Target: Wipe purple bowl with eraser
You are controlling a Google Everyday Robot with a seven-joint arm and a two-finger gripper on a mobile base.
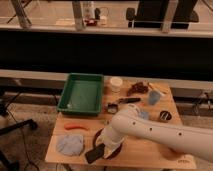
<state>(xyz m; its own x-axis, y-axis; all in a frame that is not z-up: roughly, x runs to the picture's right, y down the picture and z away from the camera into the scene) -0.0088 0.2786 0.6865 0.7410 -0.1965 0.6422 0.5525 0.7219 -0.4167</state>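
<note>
The purple bowl (101,136) sits near the front edge of the wooden table (150,150), mostly covered by my white arm; only its dark left and right front rims show. My gripper (95,154) is at the bowl's front left edge, low over the table. A dark block shape shows at its tip. I cannot tell whether that is the eraser or part of the gripper.
A green tray (82,94) stands at the back left. A blue-grey cloth (70,145) lies left of the bowl, with a red-orange stick (75,126) behind it. A white cup (116,82), a blue cup (154,96) and small dark items (137,89) stand at the back right.
</note>
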